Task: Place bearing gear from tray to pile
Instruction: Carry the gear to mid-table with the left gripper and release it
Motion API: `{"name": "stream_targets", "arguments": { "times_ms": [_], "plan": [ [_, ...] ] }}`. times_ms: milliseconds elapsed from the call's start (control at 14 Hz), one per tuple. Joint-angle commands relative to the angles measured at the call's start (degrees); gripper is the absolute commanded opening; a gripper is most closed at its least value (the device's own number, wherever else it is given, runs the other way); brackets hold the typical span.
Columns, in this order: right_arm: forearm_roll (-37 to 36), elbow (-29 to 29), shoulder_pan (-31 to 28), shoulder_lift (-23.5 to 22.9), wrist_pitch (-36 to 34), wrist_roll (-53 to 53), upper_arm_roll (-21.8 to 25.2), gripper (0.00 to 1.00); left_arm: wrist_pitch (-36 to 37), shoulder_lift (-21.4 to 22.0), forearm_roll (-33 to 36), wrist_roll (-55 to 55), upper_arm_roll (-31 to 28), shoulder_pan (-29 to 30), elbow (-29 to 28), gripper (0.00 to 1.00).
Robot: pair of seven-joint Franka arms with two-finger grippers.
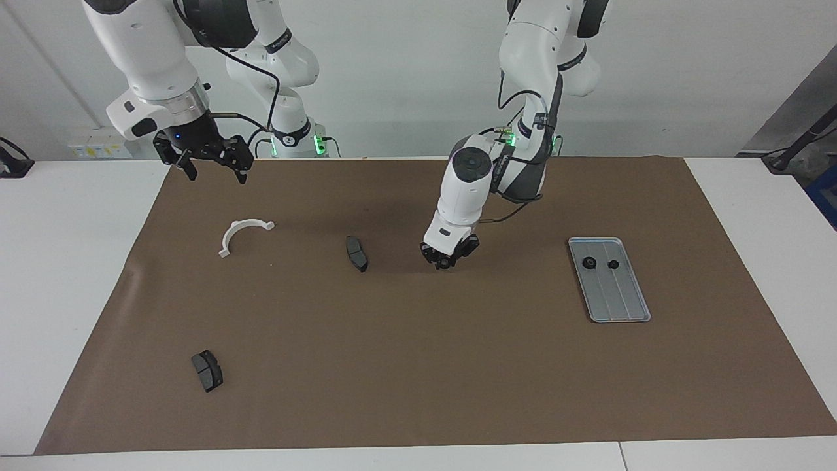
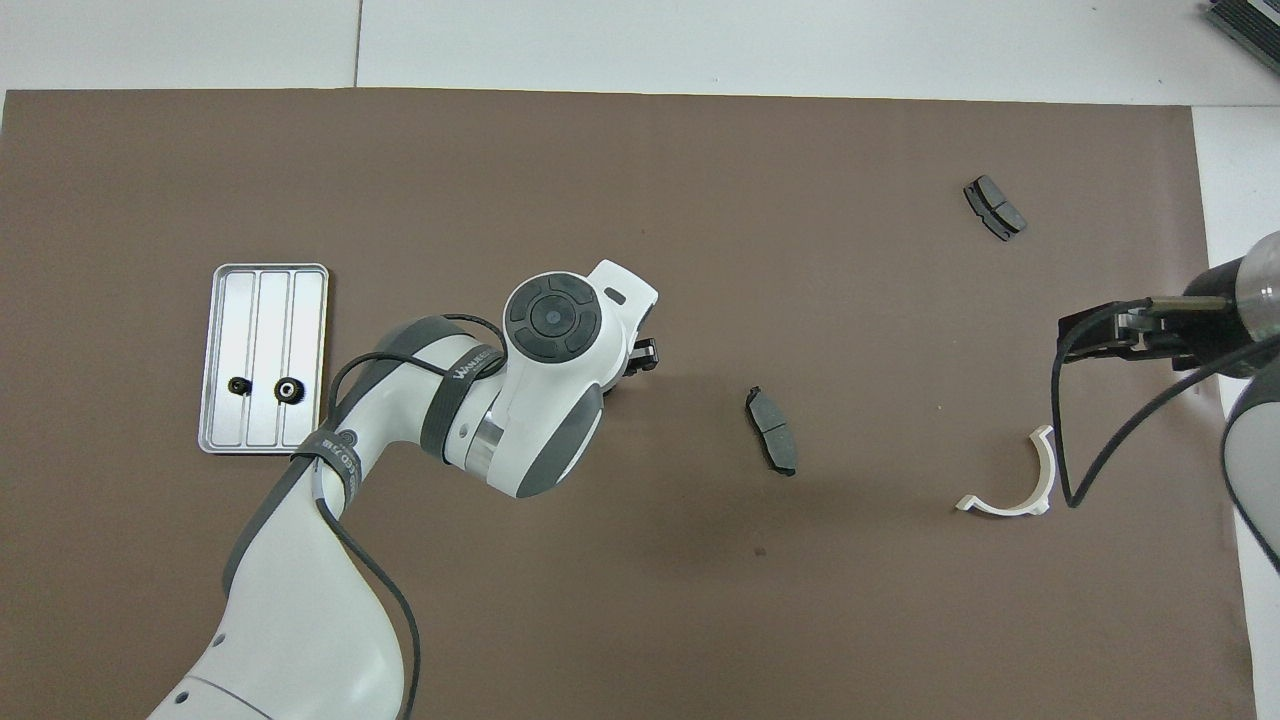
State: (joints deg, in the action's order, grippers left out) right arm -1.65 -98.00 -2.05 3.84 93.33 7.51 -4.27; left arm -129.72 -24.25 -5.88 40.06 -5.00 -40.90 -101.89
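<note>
The silver tray [image 1: 620, 306] [image 2: 262, 300] lies toward the left arm's end of the table. Two small black bearing gears [image 1: 589, 263] [image 2: 289, 389] sit side by side in it. The pile is spread out: a white half-ring bracket [image 1: 235, 229] [image 2: 1046, 470], a dark brake pad [image 1: 356, 253] [image 2: 771, 430] mid-table, and another pad [image 1: 207, 370] [image 2: 994, 207] farther out. My left gripper [image 1: 446, 258] [image 2: 643, 357] hangs low over the paper beside the mid-table pad. A small dark bit shows beneath it; whether it is held is unclear. My right gripper [image 1: 217, 175] waits open, raised near the bracket.
Brown paper [image 1: 418, 366] covers most of the white table [image 1: 59, 275]. The left arm's elbow and forearm [image 2: 540, 400] stretch over the paper between the tray and the mid-table pad. A dark object [image 2: 1245, 25] sits at the table's corner.
</note>
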Motion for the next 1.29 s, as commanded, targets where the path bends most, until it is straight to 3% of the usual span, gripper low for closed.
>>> {"name": "stream_targets", "arguments": {
  "times_ms": [0, 286, 571, 857, 1071, 1214],
  "plan": [
    [0.51, -2.46, -0.41, 0.91, 3.17, 0.49, -0.65, 1.00, 1.39, 0.77, 1.05, -0.15, -1.41, 1.87, 1.70, 1.00],
    [0.60, -3.60, 5.02, -1.11, 6.68, 6.71, -0.65, 1.00, 11.48, 8.85, 0.78, -13.22, -2.56, 13.10, 1.70, 1.00],
    [0.60, -3.52, 11.79, -6.11, 13.09, 14.27, -0.65, 1.00, 15.81, 11.15, 0.78, -27.63, -2.56, 23.74, 0.30, 1.00],
    [0.07, -2.99, 19.44, -13.93, 20.73, 24.20, -0.65, 1.00, 12.66, 13.96, 0.78, -30.39, -2.65, 28.59, -6.72, 1.00],
    [-0.37, -2.73, 23.48, -18.60, 26.27, 29.13, -0.65, 1.00, 2.04, 17.64, 0.78, -29.69, -2.73, 29.21, -18.04, 1.00],
    [-0.63, -1.24, 26.65, -21.93, 29.35, 32.82, -0.65, 1.00, -0.53, 19.23, 0.78, -29.69, -2.73, 31.49, -22.28, 0.95]
  ]
}}
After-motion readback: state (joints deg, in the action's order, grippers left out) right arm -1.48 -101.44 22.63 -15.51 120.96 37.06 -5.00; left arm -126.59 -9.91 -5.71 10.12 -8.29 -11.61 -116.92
